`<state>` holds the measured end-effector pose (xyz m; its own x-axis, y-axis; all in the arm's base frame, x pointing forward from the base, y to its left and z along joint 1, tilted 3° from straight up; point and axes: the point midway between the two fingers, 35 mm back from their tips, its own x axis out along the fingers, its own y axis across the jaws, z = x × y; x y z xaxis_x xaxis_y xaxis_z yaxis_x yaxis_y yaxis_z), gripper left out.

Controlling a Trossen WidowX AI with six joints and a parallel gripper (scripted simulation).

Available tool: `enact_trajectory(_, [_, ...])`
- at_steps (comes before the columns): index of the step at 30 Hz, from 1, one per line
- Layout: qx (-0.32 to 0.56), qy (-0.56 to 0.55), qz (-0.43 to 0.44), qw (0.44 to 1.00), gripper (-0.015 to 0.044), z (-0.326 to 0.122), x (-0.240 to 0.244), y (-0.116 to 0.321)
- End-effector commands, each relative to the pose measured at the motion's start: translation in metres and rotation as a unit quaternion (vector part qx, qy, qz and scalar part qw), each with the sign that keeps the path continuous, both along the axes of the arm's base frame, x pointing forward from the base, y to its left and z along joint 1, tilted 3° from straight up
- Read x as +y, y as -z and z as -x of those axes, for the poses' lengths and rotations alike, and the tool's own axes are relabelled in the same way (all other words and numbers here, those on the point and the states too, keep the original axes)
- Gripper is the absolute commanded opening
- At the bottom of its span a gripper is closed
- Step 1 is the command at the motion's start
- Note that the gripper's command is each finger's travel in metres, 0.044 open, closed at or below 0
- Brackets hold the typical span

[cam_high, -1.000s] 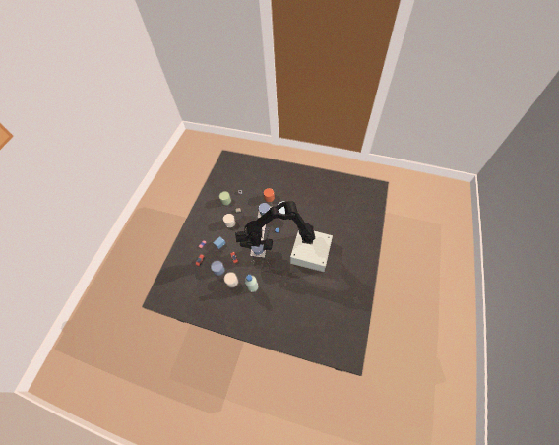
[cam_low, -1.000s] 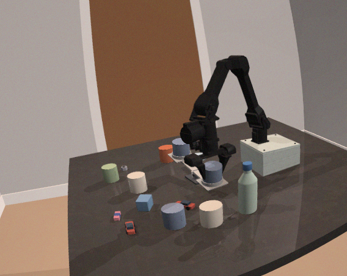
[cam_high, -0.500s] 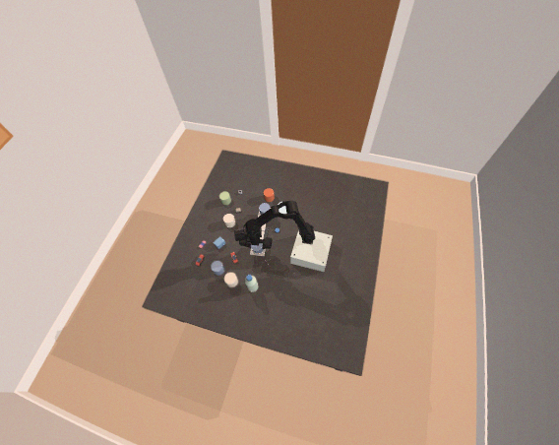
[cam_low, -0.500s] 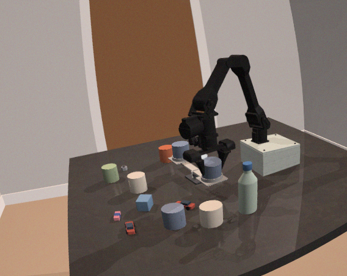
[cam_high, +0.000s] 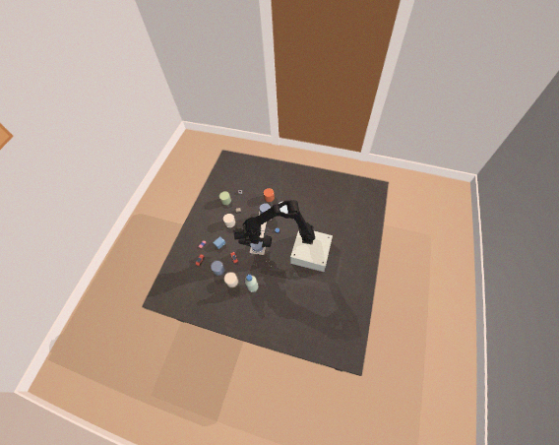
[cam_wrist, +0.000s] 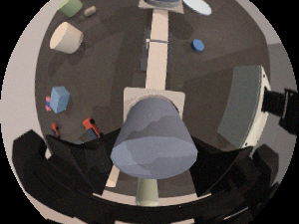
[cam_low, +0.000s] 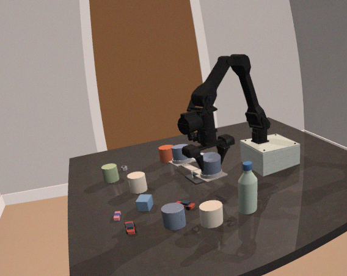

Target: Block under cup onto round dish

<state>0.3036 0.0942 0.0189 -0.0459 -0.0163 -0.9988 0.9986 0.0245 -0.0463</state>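
On the worktop (cam_high: 298, 305) (cam_low: 277, 210) (cam_wrist: 120, 64), left to right in the exterior view, are one green cup (cam_high: 224, 198) (cam_low: 110, 173), three small cars, two cream cups, one blue cube (cam_high: 219, 242) (cam_low: 144, 203) (cam_wrist: 60, 100), one loose blue cup (cam_high: 217, 268) (cam_low: 173, 216), one orange cup (cam_high: 269, 195) (cam_low: 165, 154) and one balance (cam_low: 189, 167) (cam_wrist: 157, 59) bearing two blue cups. The claw (cam_high: 254, 241) (cam_low: 212, 163) (cam_wrist: 152, 134) grips the near cup (cam_high: 257, 247) (cam_low: 211, 164) (cam_wrist: 153, 148), seated on its pan; the block is out of sight, and one bottle (cam_high: 252, 284) (cam_low: 247, 192) stands further right. Lifting crookedly could drag out the block, while the freed beam might swing and shift the far cup (cam_high: 265, 209) (cam_low: 179, 152) (cam_wrist: 164, 0), ending the attempt.
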Motion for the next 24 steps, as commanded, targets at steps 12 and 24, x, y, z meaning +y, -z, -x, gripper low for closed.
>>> enact_trajectory(12, [-0.010,0.001,-0.005,1.000,0.0000,-0.006,0.004,-0.025])
enact_trajectory(24, [-0.010,0.001,-0.005,1.000,0.0000,-0.006,0.004,-0.040])
